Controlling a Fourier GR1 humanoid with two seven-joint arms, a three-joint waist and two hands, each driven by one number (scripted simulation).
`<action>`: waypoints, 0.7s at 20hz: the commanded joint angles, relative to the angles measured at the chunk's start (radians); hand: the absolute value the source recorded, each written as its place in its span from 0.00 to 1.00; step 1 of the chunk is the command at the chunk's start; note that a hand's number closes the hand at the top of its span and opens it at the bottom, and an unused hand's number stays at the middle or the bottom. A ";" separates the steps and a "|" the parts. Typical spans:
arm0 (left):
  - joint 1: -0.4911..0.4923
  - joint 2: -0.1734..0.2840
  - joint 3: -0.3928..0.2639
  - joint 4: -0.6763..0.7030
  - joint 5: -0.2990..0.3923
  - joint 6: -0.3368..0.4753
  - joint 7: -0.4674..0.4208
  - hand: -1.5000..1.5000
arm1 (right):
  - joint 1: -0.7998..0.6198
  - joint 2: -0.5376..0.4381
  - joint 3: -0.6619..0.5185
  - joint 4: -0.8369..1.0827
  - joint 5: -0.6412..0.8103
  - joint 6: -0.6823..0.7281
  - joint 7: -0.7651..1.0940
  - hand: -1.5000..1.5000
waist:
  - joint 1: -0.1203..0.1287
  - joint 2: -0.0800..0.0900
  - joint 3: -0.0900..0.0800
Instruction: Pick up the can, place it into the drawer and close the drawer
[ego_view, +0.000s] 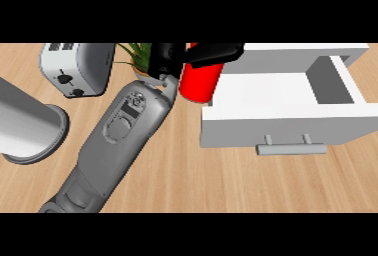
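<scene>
A red can (198, 81) is held in my left hand (174, 56), whose black fingers (218, 52) curl over its top end. The grey forearm (122, 130) runs up from the lower left of the head view. The can hangs just left of the white drawer (280, 116), beside its left wall and partly over the rim. That drawer stands pulled open, its inside bare, and its grey handle (290, 148) faces me. The can's top is hidden by the hand. My right hand does not show.
A silver toaster (77, 67) stands at the back left, and a green plant (136, 52) sits behind the hand. A large grey cylinder (26, 125) lies at the left edge. Wooden counter (221, 185) stretches in front of the drawer.
</scene>
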 joint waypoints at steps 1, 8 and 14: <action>-0.139 0.000 -0.017 0.131 0.059 0.066 0.011 1.00 | -0.040 -0.005 0.014 -0.009 0.019 -0.014 0.032 0.00 | -0.003 0.002 0.000; -0.311 0.000 -0.051 0.342 0.132 0.114 -0.044 1.00 | -0.004 0.005 0.015 -0.031 -0.008 -0.008 0.047 0.00 | -0.019 0.005 0.000; -0.400 0.000 -0.007 0.529 0.174 0.033 -0.126 1.00 | -0.028 0.024 0.035 0.017 0.035 -0.018 0.000 0.00 | -0.018 0.009 0.000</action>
